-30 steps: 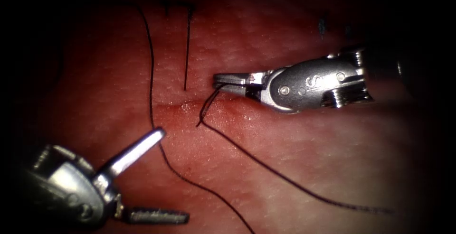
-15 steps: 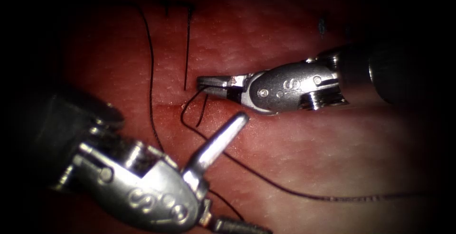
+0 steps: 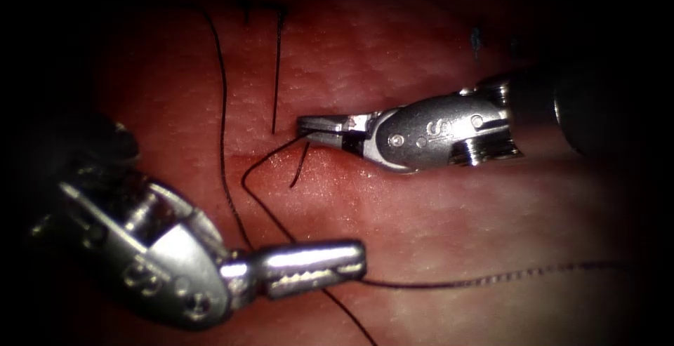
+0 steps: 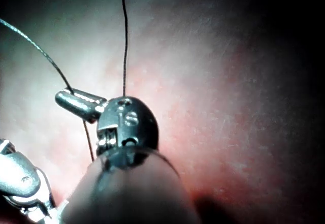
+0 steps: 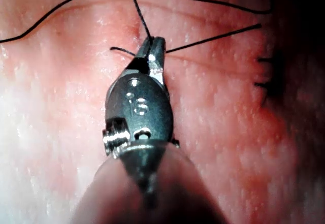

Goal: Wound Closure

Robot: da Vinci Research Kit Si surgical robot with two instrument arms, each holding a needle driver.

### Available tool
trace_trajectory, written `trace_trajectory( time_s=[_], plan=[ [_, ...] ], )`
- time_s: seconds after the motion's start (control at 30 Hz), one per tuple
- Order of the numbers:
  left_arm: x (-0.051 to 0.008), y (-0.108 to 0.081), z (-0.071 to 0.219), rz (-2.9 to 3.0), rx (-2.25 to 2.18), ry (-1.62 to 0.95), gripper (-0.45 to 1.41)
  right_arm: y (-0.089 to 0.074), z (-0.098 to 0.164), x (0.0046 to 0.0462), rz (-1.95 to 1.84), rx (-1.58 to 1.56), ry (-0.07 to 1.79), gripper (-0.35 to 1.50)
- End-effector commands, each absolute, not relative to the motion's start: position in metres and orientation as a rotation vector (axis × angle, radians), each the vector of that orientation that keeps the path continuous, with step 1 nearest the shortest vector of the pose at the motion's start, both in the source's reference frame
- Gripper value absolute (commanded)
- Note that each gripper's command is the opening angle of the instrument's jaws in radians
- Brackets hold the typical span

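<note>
The right gripper (image 3: 312, 127) is closed on the thread (image 3: 263, 160) just right of the cut (image 3: 275, 79). From there the thread loops left and down across the tissue (image 3: 435, 220) to the left gripper (image 3: 337, 269), whose jaws are clamped on it lower down, with the strand running on rightward.

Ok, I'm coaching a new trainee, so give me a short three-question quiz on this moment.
1. True or false: the right gripper is shut on the thread.
2. What does the left gripper hold? A tissue; B thread; C nothing.
3. Fill in: in the endoscope view, the thread's long run leaves the left gripper toward the picture's ___.
Key: 1 true; 2 B; 3 right.
</note>
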State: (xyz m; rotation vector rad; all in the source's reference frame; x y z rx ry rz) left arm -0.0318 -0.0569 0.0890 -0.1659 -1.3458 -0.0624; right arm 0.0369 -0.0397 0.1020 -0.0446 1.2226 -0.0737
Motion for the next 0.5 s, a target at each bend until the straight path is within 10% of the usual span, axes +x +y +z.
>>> trace_trajectory(
  time_s=[0.03,0.5],
  plan=[
    [-0.0315,-0.058,0.09,-0.066,-0.167,-1.34,-0.45,-0.04,0.102,0.0369,-0.067,-0.042,1.235,-0.35],
    [-0.0206,-0.06,0.093,0.217,-0.193,-1.269,-0.45,-0.042,0.097,0.0336,-0.009,0.023,1.298,-0.33]
  ],
)
